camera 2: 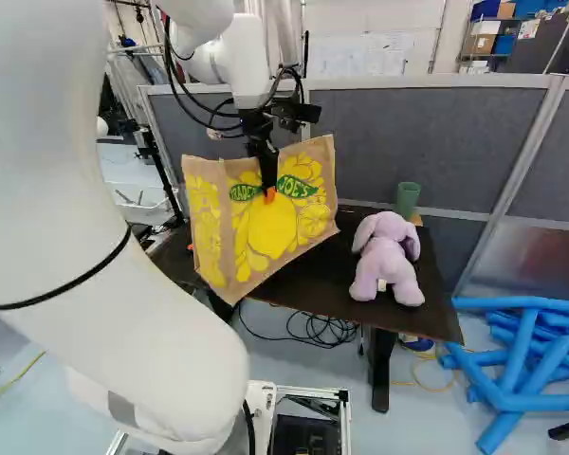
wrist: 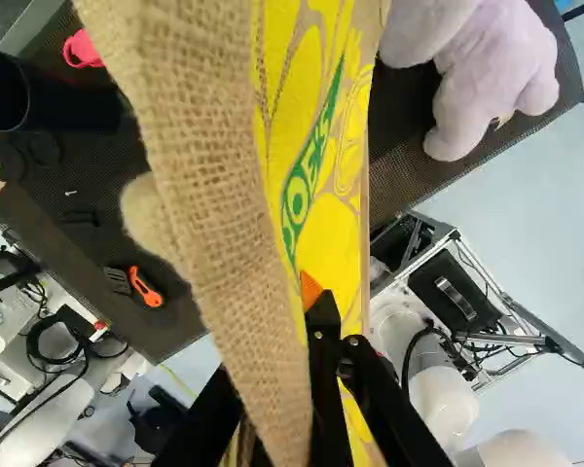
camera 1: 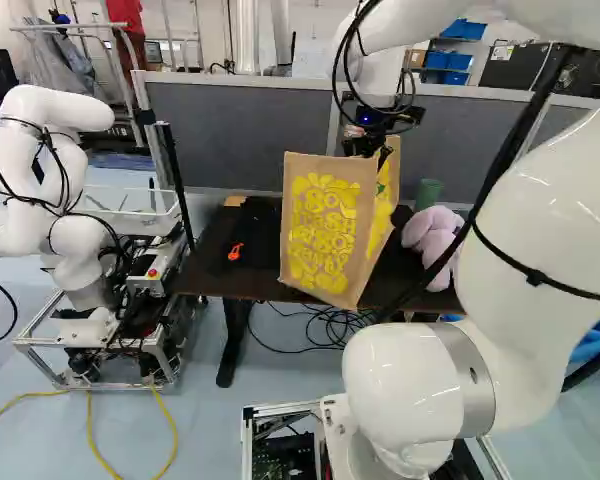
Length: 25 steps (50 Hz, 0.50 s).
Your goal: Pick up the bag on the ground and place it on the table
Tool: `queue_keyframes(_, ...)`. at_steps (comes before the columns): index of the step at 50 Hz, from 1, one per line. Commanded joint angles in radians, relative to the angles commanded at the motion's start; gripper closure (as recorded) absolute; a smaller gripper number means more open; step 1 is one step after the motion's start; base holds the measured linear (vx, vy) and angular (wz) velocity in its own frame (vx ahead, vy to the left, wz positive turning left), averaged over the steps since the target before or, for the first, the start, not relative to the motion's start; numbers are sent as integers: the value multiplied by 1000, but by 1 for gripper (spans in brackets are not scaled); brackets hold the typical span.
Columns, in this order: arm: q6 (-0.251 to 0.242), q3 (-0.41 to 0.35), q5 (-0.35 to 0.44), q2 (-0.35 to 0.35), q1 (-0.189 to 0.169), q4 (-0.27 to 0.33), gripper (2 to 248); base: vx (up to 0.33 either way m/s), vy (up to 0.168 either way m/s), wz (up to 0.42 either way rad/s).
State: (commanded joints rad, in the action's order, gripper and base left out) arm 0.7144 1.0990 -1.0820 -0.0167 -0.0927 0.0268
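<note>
My gripper [camera 2: 268,190] is shut on the tan burlap bag [camera 2: 273,232] with yellow print and green lettering. It pinches the upper part of one panel, an orange pad showing against the print. The bag hangs tilted at the dark table [camera 2: 346,275], its lower corner overlapping the front edge in both base views; whether it touches the top I cannot tell. In the wrist view the gripper [wrist: 316,297] holds the bag [wrist: 204,185], which hides much of the table beneath.
A lilac plush toy [camera 2: 387,261] and a green cylinder [camera 2: 408,197] are on the table beside the bag. An orange tool [camera 1: 234,252] lies on its other side. Another robot [camera 1: 50,200] stands at the left of the left base view. Blue tubes [camera 2: 526,351] lie right of the table.
</note>
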Motion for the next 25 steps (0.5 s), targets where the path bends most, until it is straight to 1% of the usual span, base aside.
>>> queue_keyframes(25,0,101,13,161,-2,0,229,0,0,0)
